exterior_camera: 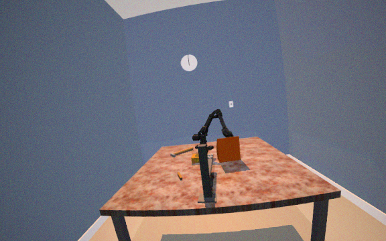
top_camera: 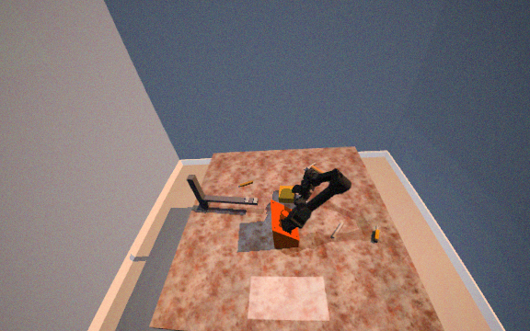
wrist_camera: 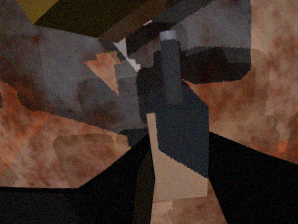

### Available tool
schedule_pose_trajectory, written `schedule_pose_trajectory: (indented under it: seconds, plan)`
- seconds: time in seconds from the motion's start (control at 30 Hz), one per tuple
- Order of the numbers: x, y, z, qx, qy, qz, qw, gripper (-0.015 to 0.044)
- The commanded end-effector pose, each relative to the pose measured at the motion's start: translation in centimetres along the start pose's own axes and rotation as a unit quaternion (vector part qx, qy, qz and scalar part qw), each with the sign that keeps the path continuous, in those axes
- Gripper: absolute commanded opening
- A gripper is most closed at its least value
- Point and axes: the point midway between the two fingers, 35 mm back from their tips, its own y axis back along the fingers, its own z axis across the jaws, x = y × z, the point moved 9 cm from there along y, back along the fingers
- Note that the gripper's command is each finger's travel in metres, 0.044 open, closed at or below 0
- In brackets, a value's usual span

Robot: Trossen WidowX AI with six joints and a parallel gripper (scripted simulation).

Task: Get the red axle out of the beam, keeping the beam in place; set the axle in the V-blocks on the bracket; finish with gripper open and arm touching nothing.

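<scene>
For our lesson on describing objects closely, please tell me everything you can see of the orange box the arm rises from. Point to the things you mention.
The orange box (top_camera: 280, 230) (exterior_camera: 228, 149) is a flat-sided block with plain, matte-looking faces, bright orange above and darker brownish orange on its shaded side. It stands on the mottled table, casting a grey shadow. The arm's black base appears to meet its top; the material is unclear.

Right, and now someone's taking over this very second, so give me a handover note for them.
Gripper: low near the yellow block, fingers partly closed; can't tell if anything is held.
Axle: not identifiable.
Bracket: apparently the dark upright with a long arm; no axle visible there.
Done: no step confirmed.
Left: free axle, keep beam put, seat axle in V-blocks, open, back clear.
</scene>
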Motion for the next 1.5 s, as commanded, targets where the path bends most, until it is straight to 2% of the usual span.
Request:
schedule_pose_trajectory:
  seconds: [0.0,0.13,0.67,0.83,1.47]
  plan:
    - [0.0,0.0,0.0,0.0,0.002,-0.002,1.0,0.0065]
    - [-0.1,0.2,0.0,0.0,0.002,-0.002,1.0,0.0]
    - [-0.7,8.0,0.0,-0.001,0.001,-0.004,1.0,0.0]
    - [-0.9,8.0,0.0,-0.001,0.017,-0.004,1.0,0.0]
    - [-1.2,8.0,-0.1,0.0,0.241,-0.004,0.971,0.0]
